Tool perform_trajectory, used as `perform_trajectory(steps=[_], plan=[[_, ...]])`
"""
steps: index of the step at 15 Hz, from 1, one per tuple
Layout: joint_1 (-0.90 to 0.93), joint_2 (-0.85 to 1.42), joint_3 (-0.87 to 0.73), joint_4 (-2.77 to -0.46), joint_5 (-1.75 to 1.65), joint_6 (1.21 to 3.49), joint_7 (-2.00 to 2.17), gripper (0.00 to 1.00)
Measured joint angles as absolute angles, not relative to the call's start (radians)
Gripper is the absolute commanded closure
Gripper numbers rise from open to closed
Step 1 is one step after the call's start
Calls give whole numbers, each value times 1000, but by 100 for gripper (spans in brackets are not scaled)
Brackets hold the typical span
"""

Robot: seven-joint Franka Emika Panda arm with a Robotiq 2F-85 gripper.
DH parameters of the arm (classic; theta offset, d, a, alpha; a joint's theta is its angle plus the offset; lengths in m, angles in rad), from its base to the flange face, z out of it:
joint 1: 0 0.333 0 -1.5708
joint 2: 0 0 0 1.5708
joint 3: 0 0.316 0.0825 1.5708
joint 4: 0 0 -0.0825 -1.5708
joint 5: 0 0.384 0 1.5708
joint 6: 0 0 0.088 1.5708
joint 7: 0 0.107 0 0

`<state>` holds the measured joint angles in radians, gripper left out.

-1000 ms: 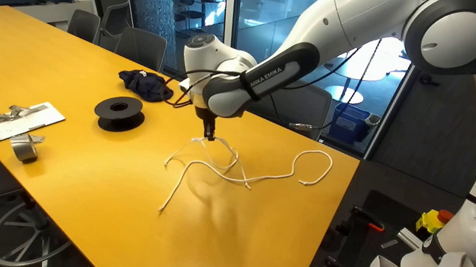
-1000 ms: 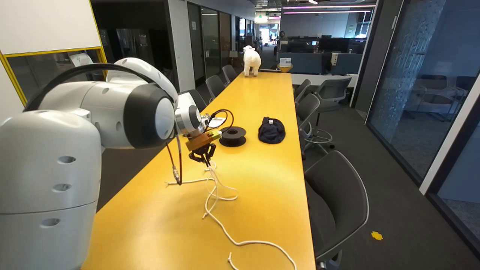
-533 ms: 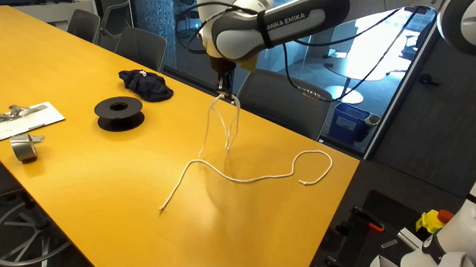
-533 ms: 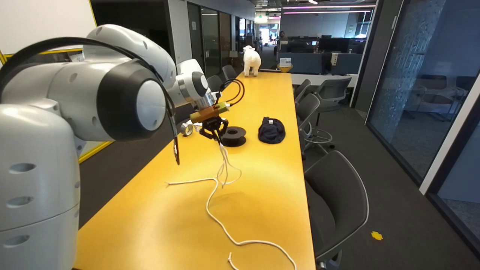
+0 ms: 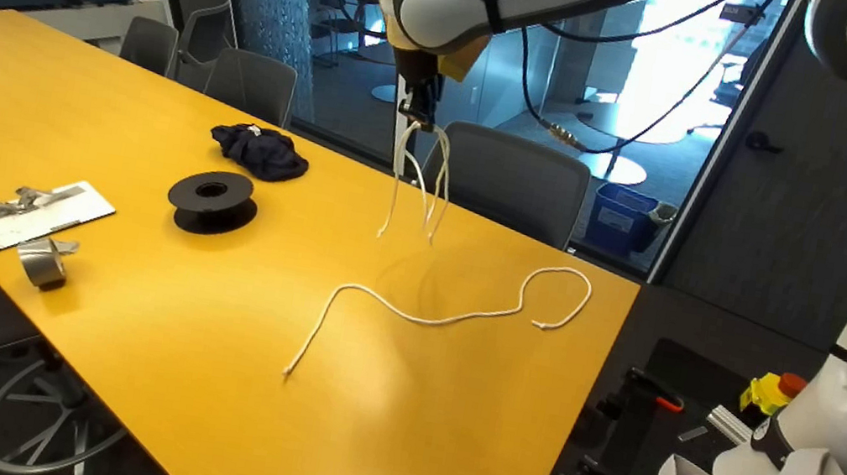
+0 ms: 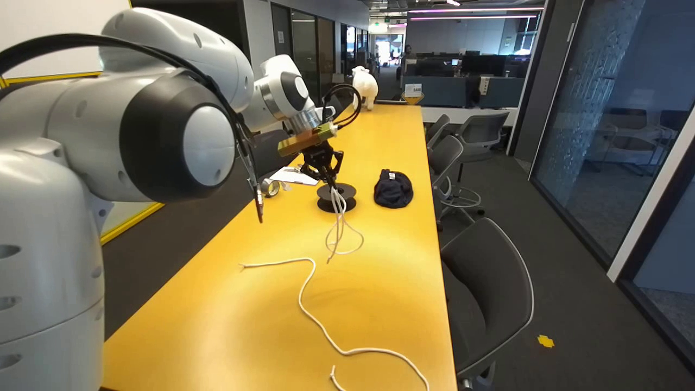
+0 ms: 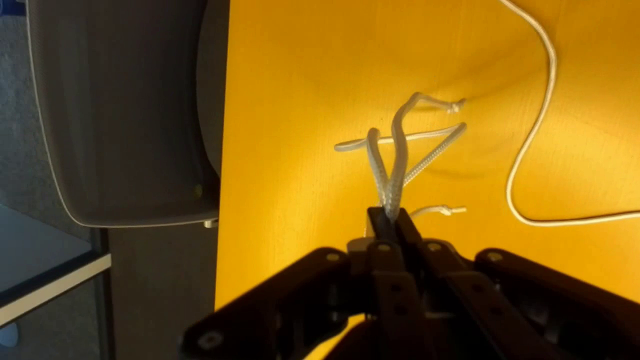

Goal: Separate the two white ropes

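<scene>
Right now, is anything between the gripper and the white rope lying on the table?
Only the other white rope, clamped in the gripper and hanging in loops below it, apart from the lying rope. Nothing else visible intervenes.

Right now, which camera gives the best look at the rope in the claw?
The wrist view: there the rope looks largest, and you see strands meeting where the claw pinches it. Both exterior views show it smaller, hanging in loops beneath the claw.

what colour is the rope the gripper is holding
White, with a braided texture; the held rope shows best in the wrist view.
</scene>
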<state>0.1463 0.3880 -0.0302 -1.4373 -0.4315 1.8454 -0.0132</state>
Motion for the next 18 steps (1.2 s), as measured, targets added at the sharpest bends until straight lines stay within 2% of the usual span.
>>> perform_trajectory(steps=[6, 18], plan=[[117, 401, -53, -1446, -464, 1769, 46, 97], [22, 530, -54, -1394, -426, 1764, -53, 97]])
